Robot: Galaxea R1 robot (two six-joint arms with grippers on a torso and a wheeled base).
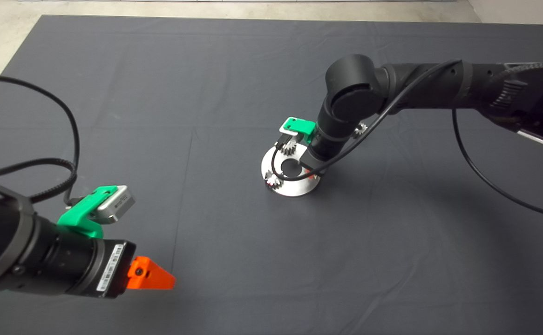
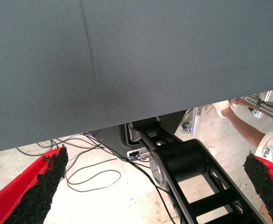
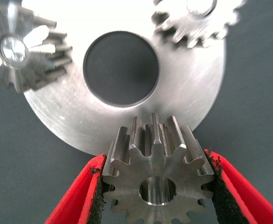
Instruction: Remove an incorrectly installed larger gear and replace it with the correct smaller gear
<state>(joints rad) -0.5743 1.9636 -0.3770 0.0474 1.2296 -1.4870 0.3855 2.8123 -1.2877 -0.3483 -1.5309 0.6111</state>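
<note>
At mat centre, the right gripper (image 3: 157, 186) pinches the smaller gear (image 3: 157, 168) between both black pads, held over the rim of a round steel plate (image 1: 299, 186) — at the plate's 3 o'clock in the head view. Two other small gears (image 1: 271, 179) (image 1: 290, 149) sit at its 8 and 11 o'clock. The left gripper (image 1: 157, 278) waits at 8 o'clock on the mat — fingers spread, empty.
</note>
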